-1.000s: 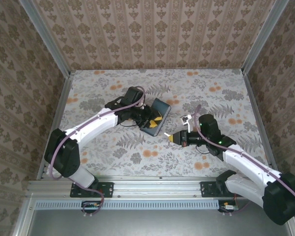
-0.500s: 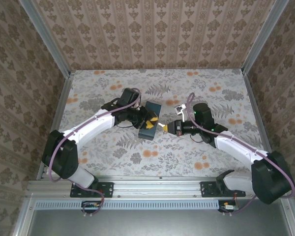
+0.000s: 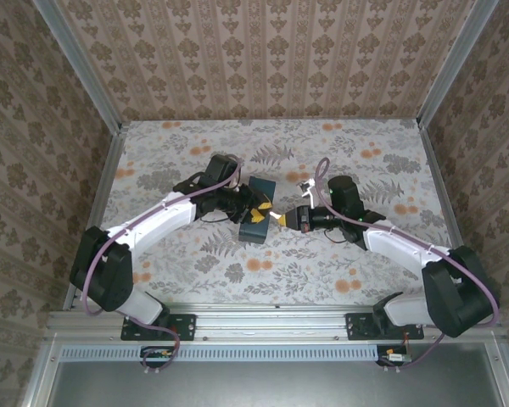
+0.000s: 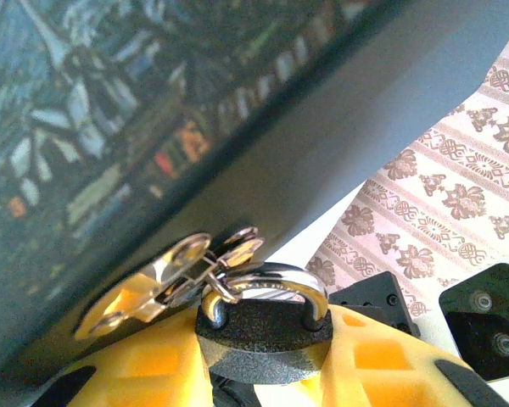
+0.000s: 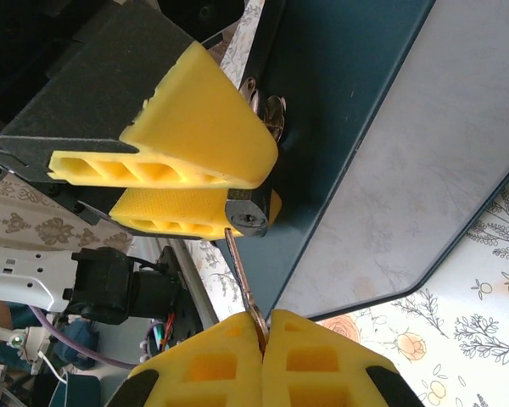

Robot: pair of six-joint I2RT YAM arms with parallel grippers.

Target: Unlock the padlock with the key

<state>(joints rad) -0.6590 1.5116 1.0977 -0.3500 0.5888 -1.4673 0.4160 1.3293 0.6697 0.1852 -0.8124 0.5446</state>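
The padlock [image 4: 263, 332] has a dark textured body and a silver shackle [image 4: 271, 278]. My left gripper [image 4: 263, 348] is shut on its body between the yellow fingers [image 4: 382, 356]. The shackle runs through the case's metal latch. In the right wrist view the padlock's keyhole end [image 5: 248, 218] faces my right gripper [image 5: 263, 339], which is shut on the key [image 5: 239, 271]. The key's tip touches the lock body just beside the keyhole, not inside it. From above, the left gripper [image 3: 256, 209] and right gripper [image 3: 283, 218] meet tip to tip at mid-table.
A dark blue-grey flat case [image 3: 256, 227] lies right behind and under the padlock, close against it [image 5: 339, 127]. The floral tabletop [image 3: 365, 161] is walled by patterned panels with metal rails [image 3: 102, 195] on both sides.
The right gripper has moved left with the key until its tip reaches the padlock. The left arm has turned the padlock and the case slightly to face it.
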